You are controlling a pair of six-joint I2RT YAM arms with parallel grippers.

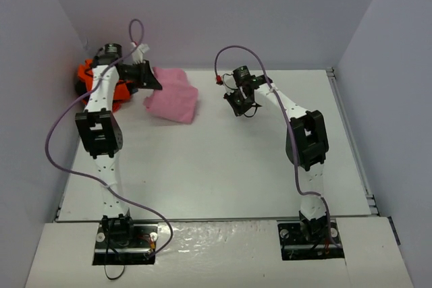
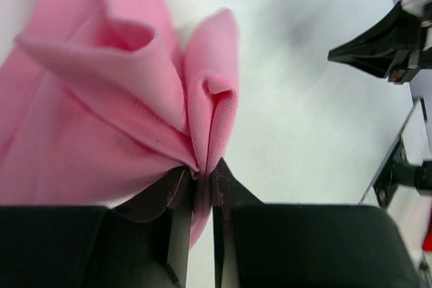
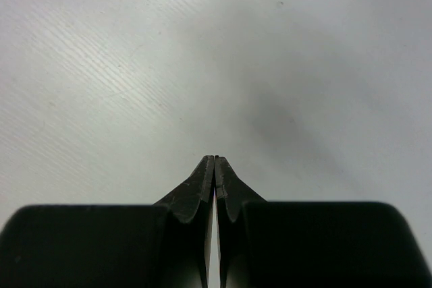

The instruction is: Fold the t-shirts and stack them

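A light pink t-shirt (image 1: pixel 174 98) is held up by my left gripper over the back left of the white table (image 1: pixel 223 166). My left gripper (image 1: pixel 152 85) is at the shirt's left edge. In the left wrist view this gripper (image 2: pixel 201 170) is shut on a pinched fold of the pink t-shirt (image 2: pixel 101 119), and the cloth rises in folds above the jaws. A bright orange t-shirt (image 1: pixel 86 76) lies crumpled in the back left corner, partly hidden by the left arm. My right gripper (image 1: pixel 237 104) hangs over bare table to the right of the pink shirt. It (image 3: pixel 214 159) is shut with nothing in it.
Pale walls enclose the table on the left, back and right. A metal rail (image 1: pixel 351 146) runs along the table's right edge. The right arm's black fingers (image 2: pixel 378 44) show at the upper right of the left wrist view.
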